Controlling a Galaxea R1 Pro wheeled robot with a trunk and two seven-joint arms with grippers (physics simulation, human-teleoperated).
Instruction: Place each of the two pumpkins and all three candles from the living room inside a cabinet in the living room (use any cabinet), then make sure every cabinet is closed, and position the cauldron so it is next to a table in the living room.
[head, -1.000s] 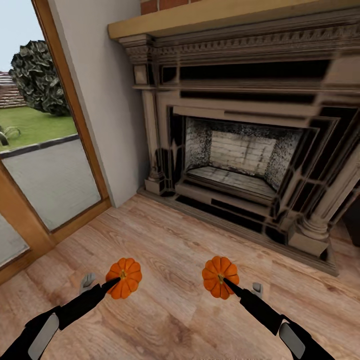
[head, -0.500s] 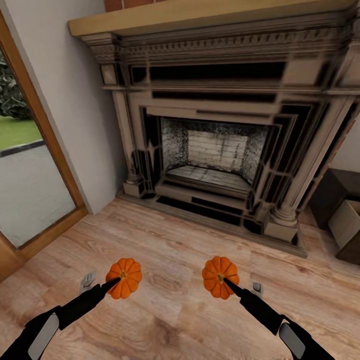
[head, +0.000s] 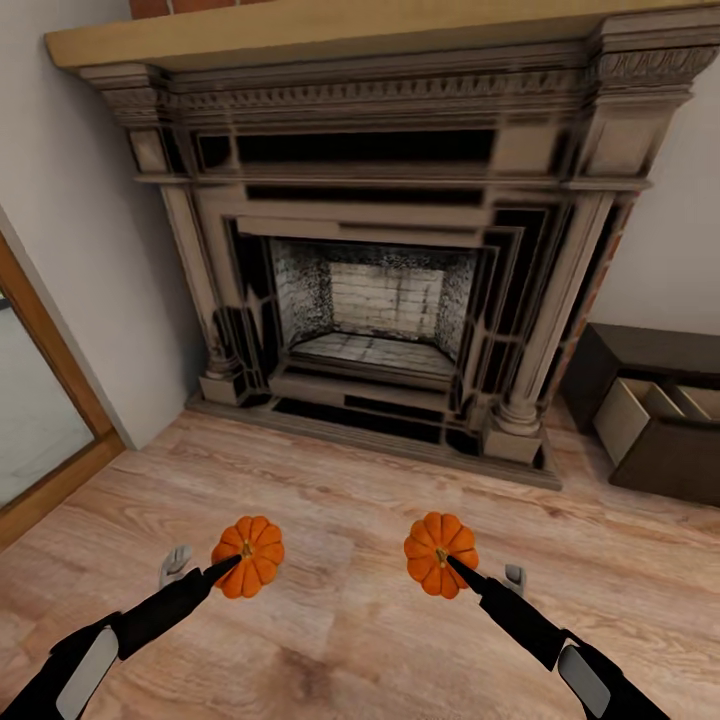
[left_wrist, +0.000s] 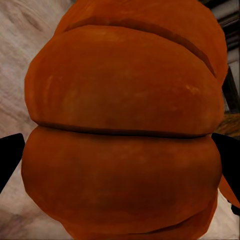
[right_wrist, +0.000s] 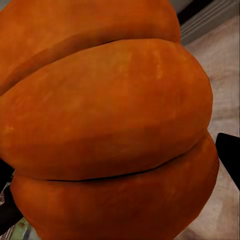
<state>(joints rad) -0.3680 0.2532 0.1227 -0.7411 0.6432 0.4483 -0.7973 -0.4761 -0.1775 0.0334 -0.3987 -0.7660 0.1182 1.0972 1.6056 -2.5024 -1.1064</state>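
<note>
A large ornate fireplace (head: 380, 250) is standing against the pale wall (head: 70, 240), its carved surround patched dark and tan and topped by a light wooden mantel shelf (head: 330, 25). Pale brick is lining the firebox (head: 375, 300), and a strip of red brick (head: 160, 6) is showing above the shelf. Wood-plank flooring (head: 340, 620) is spreading in front. At the left edge, a wood-framed glass panel (head: 30, 420), possibly a door, is meeting the floor.
</note>
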